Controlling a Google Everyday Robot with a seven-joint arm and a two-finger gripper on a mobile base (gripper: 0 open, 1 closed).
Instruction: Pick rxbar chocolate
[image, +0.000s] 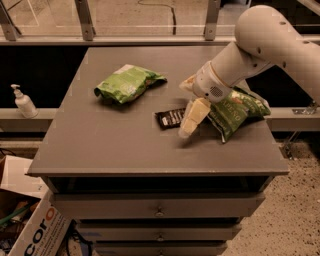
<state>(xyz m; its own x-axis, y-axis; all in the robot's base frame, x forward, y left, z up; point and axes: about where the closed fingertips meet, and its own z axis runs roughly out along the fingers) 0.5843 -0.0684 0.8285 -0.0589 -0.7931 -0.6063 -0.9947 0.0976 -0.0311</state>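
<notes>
The rxbar chocolate (170, 118) is a small flat black bar with white print, lying on the grey table top (110, 145) near its middle. My gripper (187, 111) is at the bar's right end, open, with nothing held. One pale finger (194, 116) points down in front of the bar's right end and hides it. The other finger (187, 83) is behind and above the bar. The white arm (270, 45) comes in from the upper right.
A crinkled green chip bag (129, 83) lies at the back left of the table. A second green chip bag (235, 111) lies just right of the gripper, under the arm. A soap dispenser (23, 101) stands on a ledge at the left. Drawers are below the table top.
</notes>
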